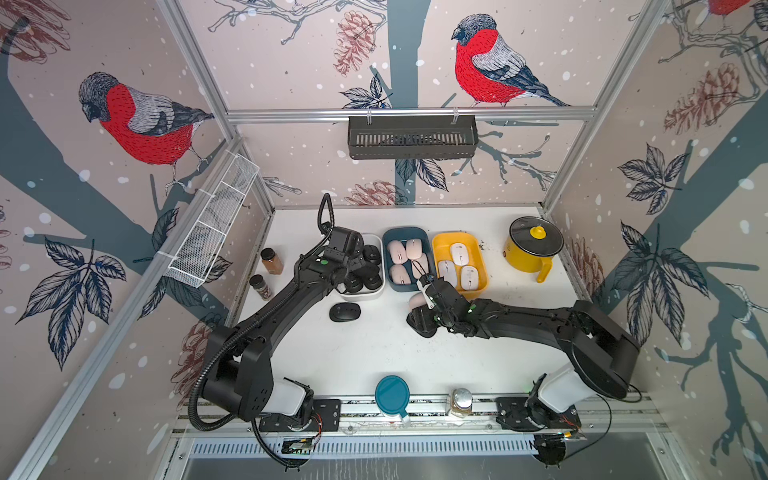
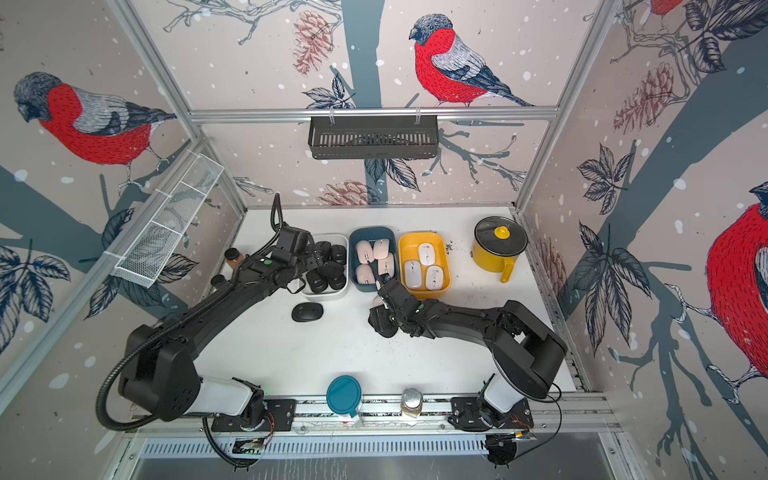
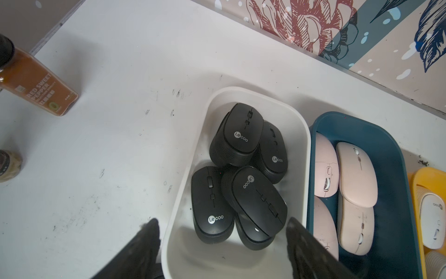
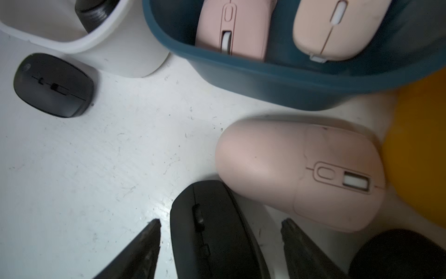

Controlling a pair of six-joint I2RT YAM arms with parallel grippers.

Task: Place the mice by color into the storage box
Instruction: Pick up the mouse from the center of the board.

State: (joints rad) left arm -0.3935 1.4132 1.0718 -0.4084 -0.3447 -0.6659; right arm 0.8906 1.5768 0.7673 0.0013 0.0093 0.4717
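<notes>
Jaws parted, your right gripper [image 4: 221, 221] straddles a probably light, slick black mouse [image 4: 217, 244]; pinch its long sides; your left gripper [image 3: 222, 220] gapes empty.

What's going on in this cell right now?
Two arms are sorting mice by color: black mice in the white bin, pink ones in the blue bin, white ones in the yellow bin. The left gripper hovers open over the white bin, empty. The right gripper is open astride a black mouse on the table, beside a loose pink mouse. A second black mouse lies before the white bin.
</notes>
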